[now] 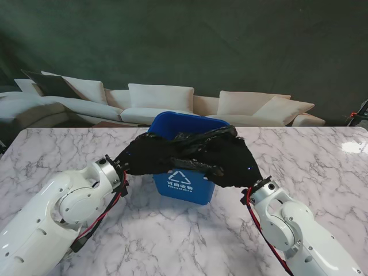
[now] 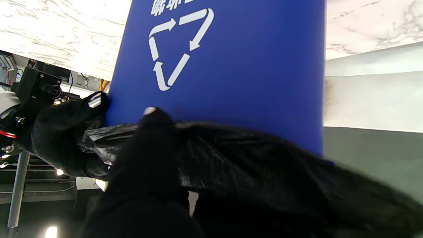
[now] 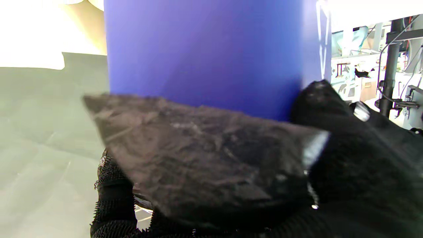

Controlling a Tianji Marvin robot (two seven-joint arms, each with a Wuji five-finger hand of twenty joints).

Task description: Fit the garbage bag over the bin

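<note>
blue bin [image 1: 185, 185] on marble table [image 1: 172, 241], black bag [image 1: 198, 150] bunched over its near rim, left hand [image 1: 141, 158] and right hand [image 1: 233, 167] both half open at the bag

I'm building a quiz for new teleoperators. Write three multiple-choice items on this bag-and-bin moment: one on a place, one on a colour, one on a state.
1. Where does the bin stand?
A. on the marble table between the two arms
B. on the sofa
C. on the floor beside the table

2. What colour is the bin?
A. green
B. blue
C. red

3. How far along is the bag?
A. fully over the rim all round
B. lying flat on the table, untouched
C. between both hands at the bin's near rim, far rim still bare

Answers: 1 A, the bin rests on the table. 2 B, blue with a white recycling mark. 3 C, the left hand and right hand are at the garbage bag while blue rim shows beyond it.
</note>
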